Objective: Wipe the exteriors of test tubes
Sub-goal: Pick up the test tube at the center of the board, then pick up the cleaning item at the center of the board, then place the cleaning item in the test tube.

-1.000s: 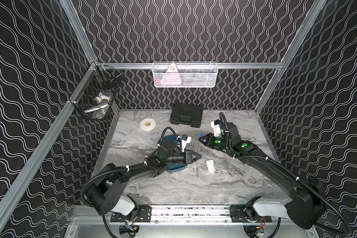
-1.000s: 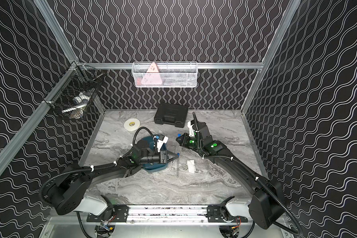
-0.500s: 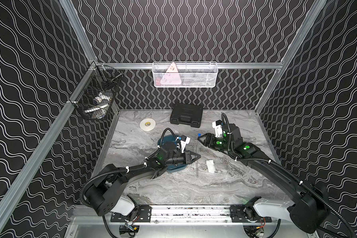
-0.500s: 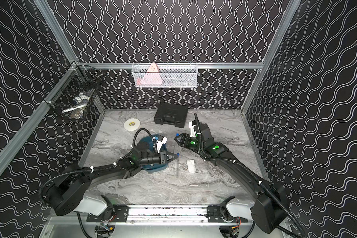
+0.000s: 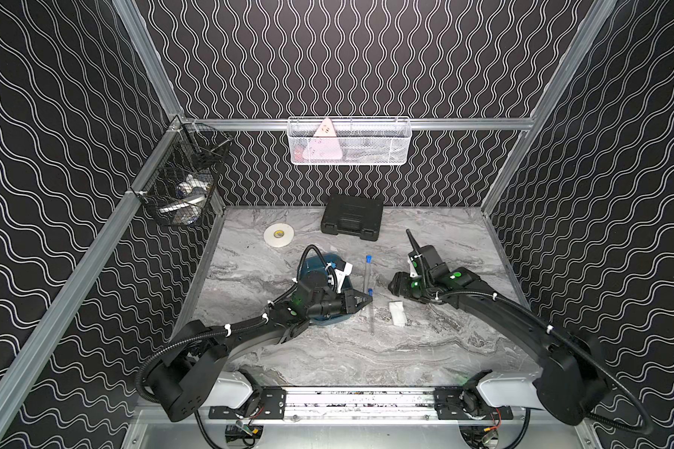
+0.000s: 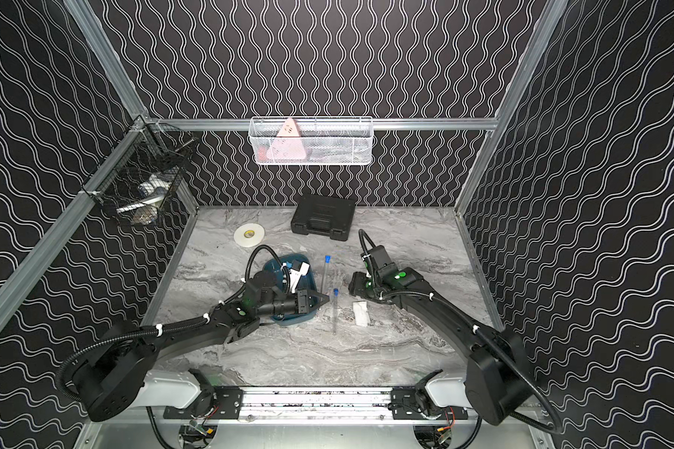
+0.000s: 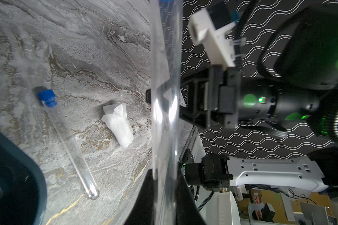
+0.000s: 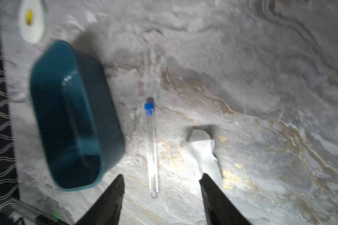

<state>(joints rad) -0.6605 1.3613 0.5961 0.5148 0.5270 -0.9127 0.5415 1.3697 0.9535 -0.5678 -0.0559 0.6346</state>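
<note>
My left gripper (image 5: 369, 300) (image 6: 327, 298) (image 7: 164, 175) is shut on a clear test tube (image 5: 367, 276) (image 6: 325, 272) (image 7: 165, 78). It holds the tube near its round end, with the blue cap pointing to the back. A second test tube (image 5: 371, 315) (image 6: 334, 315) (image 7: 66, 136) (image 8: 151, 146) lies on the table beside a crumpled white tissue (image 5: 397, 313) (image 6: 360, 313) (image 7: 118, 124) (image 8: 200, 155). My right gripper (image 5: 393, 287) (image 6: 353, 285) (image 8: 162, 176) is open and empty, above the lying tube and the tissue. The teal tray (image 5: 333, 319) (image 6: 292, 319) (image 8: 47, 87) sits under my left wrist.
A black case (image 5: 353, 221) and a white tape roll (image 5: 278, 235) (image 8: 32, 21) lie toward the back of the marble table. A white wire basket (image 5: 349, 142) hangs on the back wall, and a black wire basket (image 5: 183, 190) hangs on the left wall.
My right gripper has opened and drawn back to the right, away from the tube's capped end. My left gripper has closed tighter on the tube.
</note>
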